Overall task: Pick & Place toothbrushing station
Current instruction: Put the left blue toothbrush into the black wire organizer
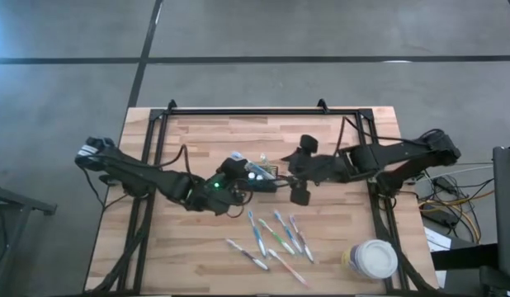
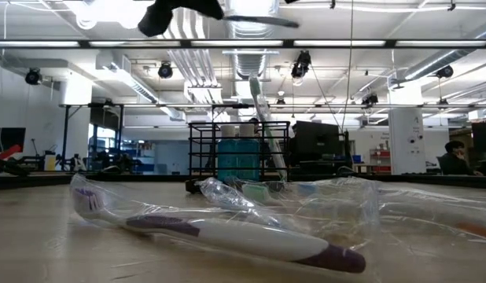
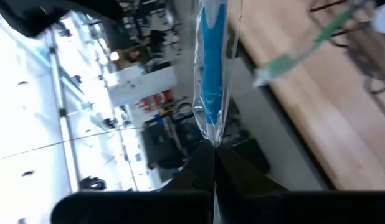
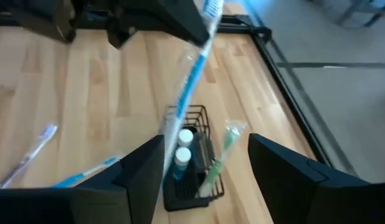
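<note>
Near the middle of the wooden table, the left gripper pinches a blue wrapped toothbrush (its jaws fully closed on the wrapper's end). Just beside it stands the toothbrushing station, a black wire caddy holding two white-capped bottles and a green brush. The right gripper hangs above it, fingers partly open. Loose toothbrushes lie nearer the front edge, a white-lidded tub rightmost.

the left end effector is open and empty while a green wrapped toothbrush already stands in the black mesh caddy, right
No. The left end effector is shut on a blue wrapped toothbrush, as the left wrist view shows. The green wrapped toothbrush does stand in the black mesh caddy.
</note>
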Action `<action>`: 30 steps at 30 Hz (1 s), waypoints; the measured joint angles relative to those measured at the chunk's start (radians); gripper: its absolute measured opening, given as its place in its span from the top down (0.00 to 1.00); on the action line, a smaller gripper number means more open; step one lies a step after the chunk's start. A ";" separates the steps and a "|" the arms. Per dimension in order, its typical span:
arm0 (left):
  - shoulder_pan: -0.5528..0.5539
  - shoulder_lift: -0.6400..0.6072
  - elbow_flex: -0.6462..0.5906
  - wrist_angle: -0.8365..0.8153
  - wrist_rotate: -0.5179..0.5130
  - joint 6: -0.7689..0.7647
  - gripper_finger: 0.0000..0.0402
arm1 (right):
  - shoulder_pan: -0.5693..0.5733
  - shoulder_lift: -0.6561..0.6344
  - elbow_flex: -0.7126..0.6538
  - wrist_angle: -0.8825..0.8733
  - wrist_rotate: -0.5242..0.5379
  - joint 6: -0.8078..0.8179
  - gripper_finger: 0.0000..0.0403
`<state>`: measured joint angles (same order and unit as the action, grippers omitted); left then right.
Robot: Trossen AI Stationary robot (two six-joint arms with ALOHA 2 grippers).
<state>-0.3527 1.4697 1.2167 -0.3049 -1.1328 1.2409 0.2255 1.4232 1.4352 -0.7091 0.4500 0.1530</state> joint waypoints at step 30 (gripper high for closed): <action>0.042 0.026 -0.001 0.189 -0.039 0.132 1.00 | -0.120 0.065 0.049 -0.023 -0.270 0.002 0.44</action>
<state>-0.3103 1.4952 1.2156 -0.1159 -1.1717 1.3727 0.1056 1.4884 1.4845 -0.7317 0.1805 0.1545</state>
